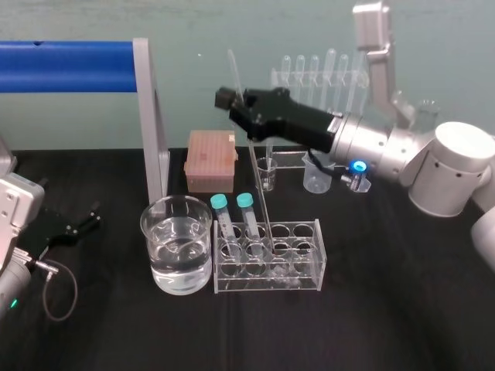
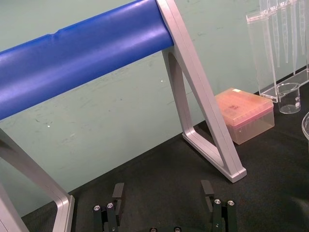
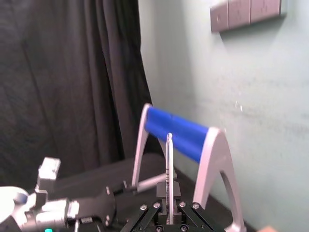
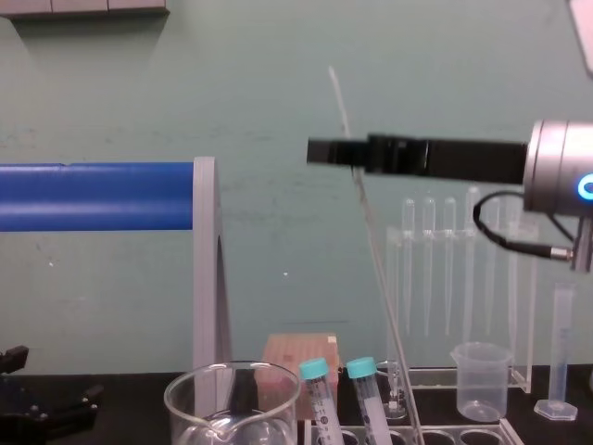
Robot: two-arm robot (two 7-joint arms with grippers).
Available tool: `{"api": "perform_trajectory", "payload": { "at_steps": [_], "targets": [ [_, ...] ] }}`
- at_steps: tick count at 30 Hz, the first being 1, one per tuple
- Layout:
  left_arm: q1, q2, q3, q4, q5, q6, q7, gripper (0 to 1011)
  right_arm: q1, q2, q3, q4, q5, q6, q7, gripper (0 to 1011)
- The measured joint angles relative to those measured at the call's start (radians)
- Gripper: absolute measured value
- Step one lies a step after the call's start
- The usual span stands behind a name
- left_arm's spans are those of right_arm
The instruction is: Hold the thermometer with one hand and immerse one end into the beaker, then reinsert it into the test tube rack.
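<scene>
The thermometer (image 1: 259,174) is a long thin glass rod, tilted, with its top leaning left. My right gripper (image 1: 233,101) is shut on its upper part, well above the table. The rod's lower end reaches down among the middle holes of the test tube rack (image 1: 313,259). The chest view shows the rod (image 4: 380,278) running down from the black fingers (image 4: 324,151) to the rack (image 4: 454,434). In the right wrist view the rod (image 3: 169,169) stands pinched between the pads. The beaker (image 1: 165,207), holding clear liquid, stands just left of the rack. My left gripper (image 1: 83,220) rests open at the far left.
Two blue-capped tubes (image 1: 232,220) stand in the rack's left holes. Behind are a pink tip box (image 1: 210,158), a small glass beaker (image 1: 267,174), a plastic beaker (image 1: 317,174) and a pipette stand (image 1: 321,77). A blue-barred grey frame (image 1: 151,116) rises left of the beaker.
</scene>
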Motion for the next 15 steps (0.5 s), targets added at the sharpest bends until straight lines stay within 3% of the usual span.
{"api": "perform_trajectory", "payload": {
  "at_steps": [9, 15],
  "targets": [
    [0.000, 0.000, 0.000, 0.000, 0.000, 0.000, 0.000, 1008, -0.009, 0.020, 0.049, -0.073, 0.045, -0.059, 0.014, 56],
    [0.000, 0.000, 0.000, 0.000, 0.000, 0.000, 0.000, 1008, 0.013, 0.020, 0.058, -0.083, 0.057, -0.086, 0.026, 56]
  ]
}}
